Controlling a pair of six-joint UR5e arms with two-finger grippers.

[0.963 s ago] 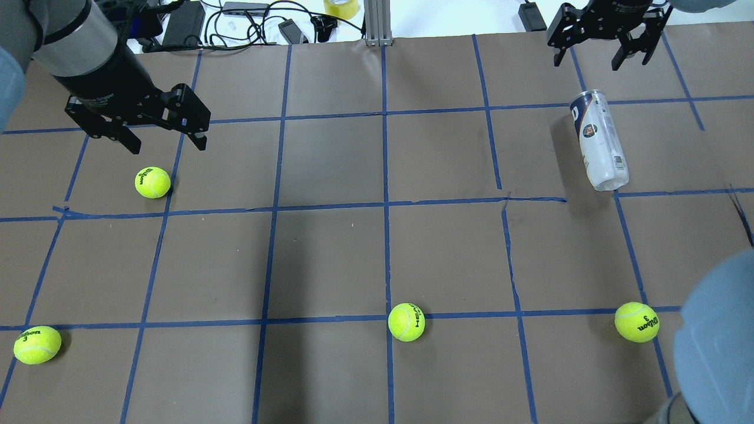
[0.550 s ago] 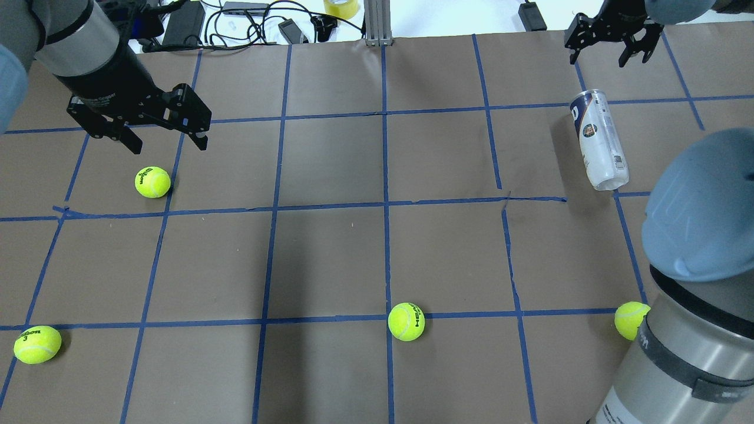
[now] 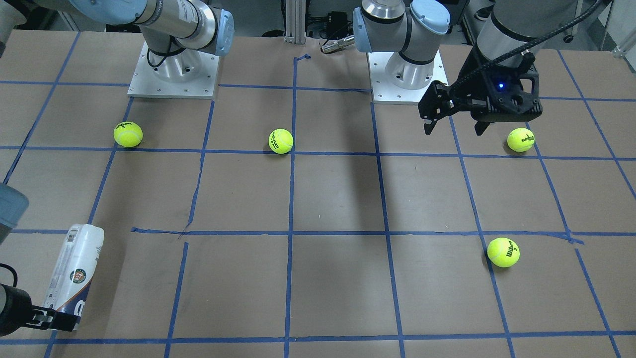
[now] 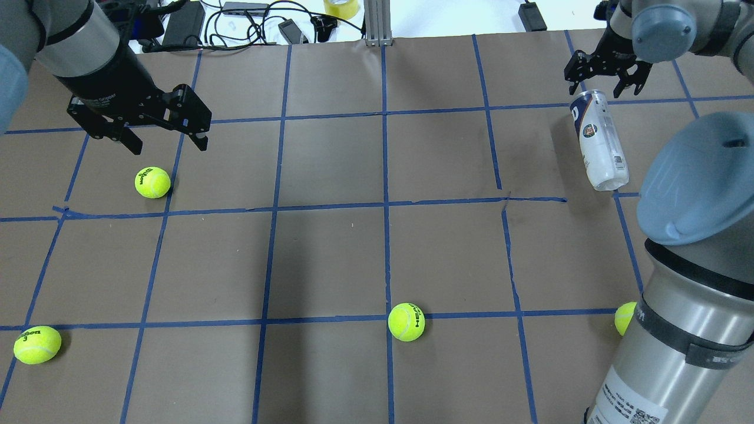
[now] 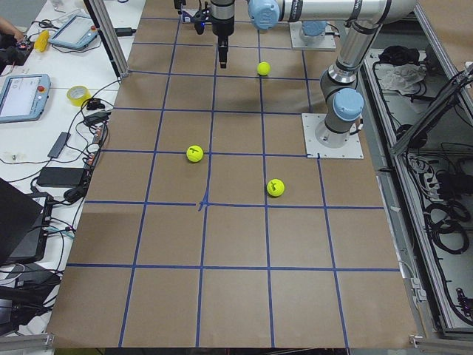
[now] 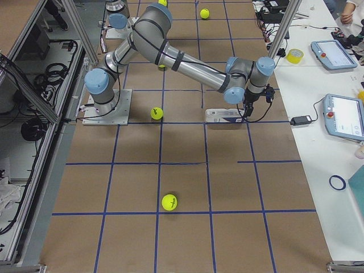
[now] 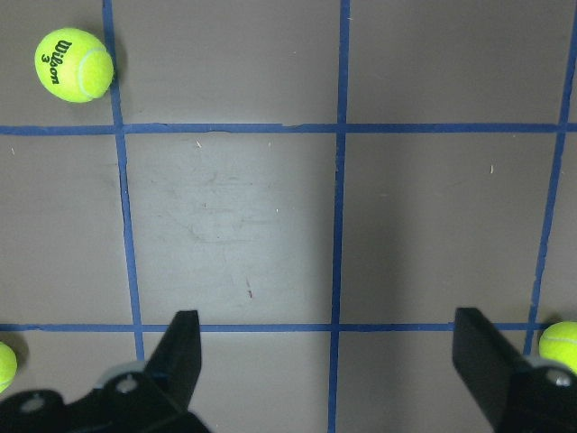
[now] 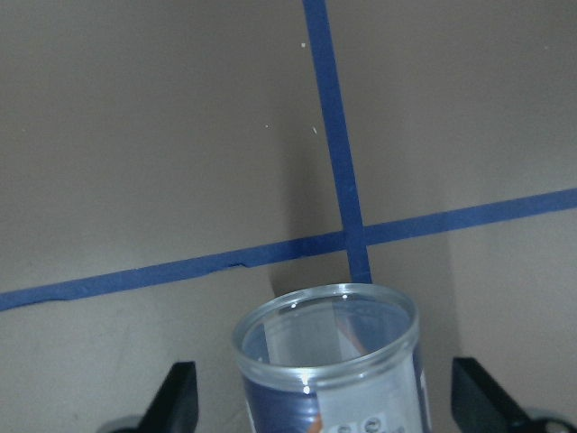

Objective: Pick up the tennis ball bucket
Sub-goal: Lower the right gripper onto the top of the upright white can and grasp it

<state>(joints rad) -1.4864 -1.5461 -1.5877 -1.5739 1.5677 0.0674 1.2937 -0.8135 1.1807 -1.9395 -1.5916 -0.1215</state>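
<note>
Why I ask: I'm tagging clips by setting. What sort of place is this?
Probably a robotics lab: two arms bolted to a tape-gridded table, teach pendants on a side bench.

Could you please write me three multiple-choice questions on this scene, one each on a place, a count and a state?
1. Where does the tennis ball bucket lie?
A) in the middle
B) by the right gripper
C) on the robot's left side
2. How many tennis balls lie on the table?
A) two
B) five
C) six
3. How is the right gripper?
A) open
B) shut on a ball
C) shut on the bucket
Answers: 1 B, the bucket's open end lies between that gripper's fingers; 2 B, the right view shows five; 3 A, the right wrist view shows its fingers wide apart, clear of the rim.
</note>
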